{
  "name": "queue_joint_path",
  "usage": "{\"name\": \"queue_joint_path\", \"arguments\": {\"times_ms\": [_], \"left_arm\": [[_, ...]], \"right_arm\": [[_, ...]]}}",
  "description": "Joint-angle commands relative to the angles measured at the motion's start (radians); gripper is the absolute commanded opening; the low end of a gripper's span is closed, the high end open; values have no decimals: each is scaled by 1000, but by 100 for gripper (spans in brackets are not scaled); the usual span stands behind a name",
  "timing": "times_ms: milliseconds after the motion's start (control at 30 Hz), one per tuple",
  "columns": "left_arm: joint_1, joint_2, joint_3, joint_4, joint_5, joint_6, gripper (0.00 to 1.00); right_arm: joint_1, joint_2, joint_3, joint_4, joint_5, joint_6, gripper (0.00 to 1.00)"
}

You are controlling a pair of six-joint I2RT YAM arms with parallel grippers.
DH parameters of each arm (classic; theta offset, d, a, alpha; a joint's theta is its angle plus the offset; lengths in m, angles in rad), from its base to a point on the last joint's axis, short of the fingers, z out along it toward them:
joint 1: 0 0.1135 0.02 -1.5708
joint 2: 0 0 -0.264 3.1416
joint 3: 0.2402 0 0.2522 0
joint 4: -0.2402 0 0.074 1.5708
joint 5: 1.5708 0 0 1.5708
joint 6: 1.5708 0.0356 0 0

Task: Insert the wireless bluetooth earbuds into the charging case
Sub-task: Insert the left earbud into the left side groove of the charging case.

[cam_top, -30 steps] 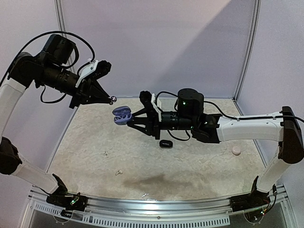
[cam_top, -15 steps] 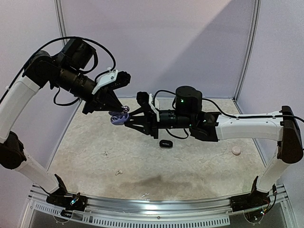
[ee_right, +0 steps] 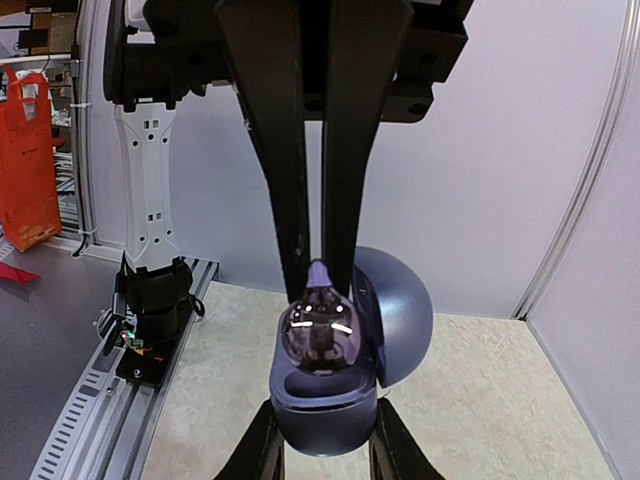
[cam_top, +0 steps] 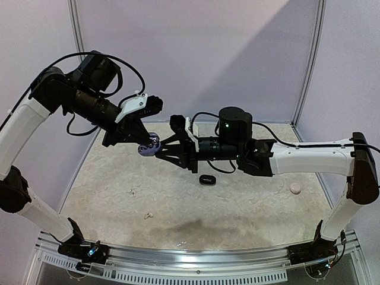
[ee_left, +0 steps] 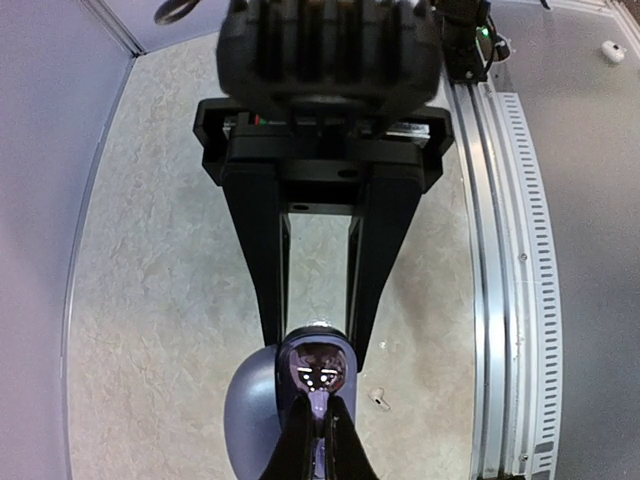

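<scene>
Aluminium rail at the near edge. Just past it, 3 small white pieces lie scattered on the mottled beige table, too small to ID from the top camera. Mid-table there is a black oval object, with a pale pink round object well off to the right.

Above those, both arms meet in mid-air. Right gripper is clamped on the sides of the purple charging case, lid hinged open. Left gripper is pinched tight on 1 earbud, pushed down into the case's well.

The top camera shows only a purple blob at that joint. Both wrist cams show the glossy earbud body sitting in the well. Only the left wrist shows a white piece on the table below the case. Only the right wrist shows an orange bag off the table; its print is too blurred to read.
</scene>
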Motion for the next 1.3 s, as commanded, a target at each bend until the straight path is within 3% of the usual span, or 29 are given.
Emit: {"name": "queue_joint_path", "arguments": {"times_ms": [0,1267], "left_arm": [[-13,-14,-14,-257,-2,-17,0],[-12,26,-31,-255,-77,39,0]], "right_arm": [[3,15,27,-2,2,-8,0],[12,-24,26,21,60,-74,0]]}}
